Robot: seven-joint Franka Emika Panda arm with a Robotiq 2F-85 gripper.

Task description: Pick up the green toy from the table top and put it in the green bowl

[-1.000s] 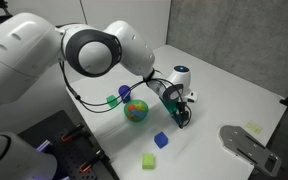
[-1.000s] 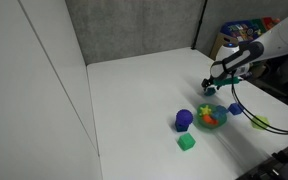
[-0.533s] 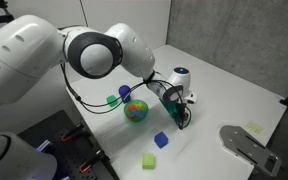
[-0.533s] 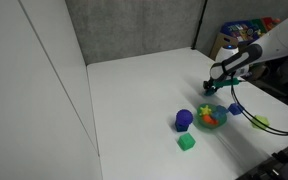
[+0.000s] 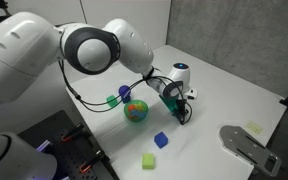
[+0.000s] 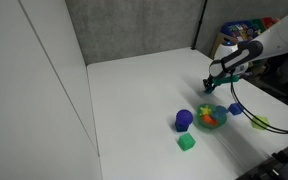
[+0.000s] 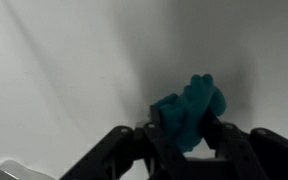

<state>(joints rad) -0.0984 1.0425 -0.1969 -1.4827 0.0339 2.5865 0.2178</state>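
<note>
White table top (image 5: 234, 95) fills most of both exterior views, matte, evenly lit, only soft shadows. Grey textured wall panel (image 5: 234, 30) behind it at 12 to 2 o'clock in an exterior view; similar grey panel (image 6: 134, 28) at 12 o'clock in an exterior view. White side board (image 6: 29, 90) stands along the table edge at 9 o'clock. Colourful clutter (image 6: 242, 28) at 1 o'clock, too blurred to identify. Dark cluttered area (image 5: 59, 140) below the table edge at 7 o'clock. Wrist view: plain pale table surface, shaded toward 3 o'clock.

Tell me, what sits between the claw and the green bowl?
Nothing but bare table separates the claw from the bowl, as an exterior view shows.
</note>
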